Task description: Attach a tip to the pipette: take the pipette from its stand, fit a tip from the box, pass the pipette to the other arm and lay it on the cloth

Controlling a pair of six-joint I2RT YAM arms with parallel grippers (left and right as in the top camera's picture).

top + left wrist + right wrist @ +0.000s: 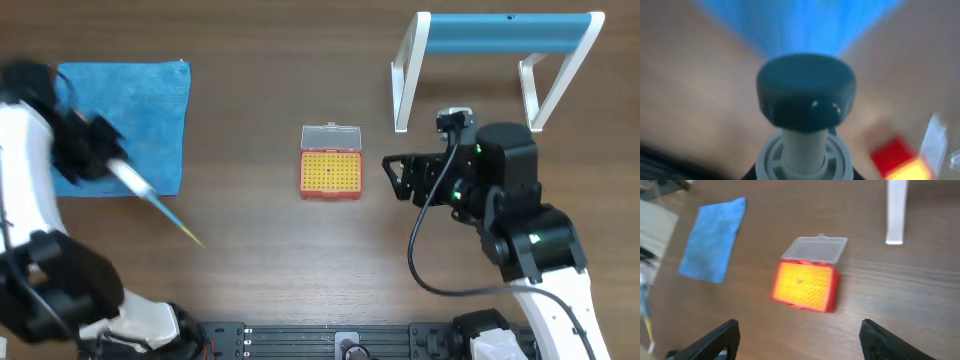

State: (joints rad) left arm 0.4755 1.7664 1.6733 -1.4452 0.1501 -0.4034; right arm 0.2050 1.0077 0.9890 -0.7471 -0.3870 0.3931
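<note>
By the cloth [150,100], left fingers [98,150] hold the pipette [140,186].

The pipette [805,100] shows close up, a dark round knob on a pale stem and grey collar; beyond it the blue cloth [795,25] lies on the brown table [690,90]; nearer, the red and yellow tip box [897,160], its clear lid [935,140] open.

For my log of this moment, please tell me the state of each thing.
Pipette: held by left gripper, tip fitted.
Tip box: lid open.
Cloth: spread flat, bare.
Pipette stand: empty.
Right gripper: open, empty.
</note>
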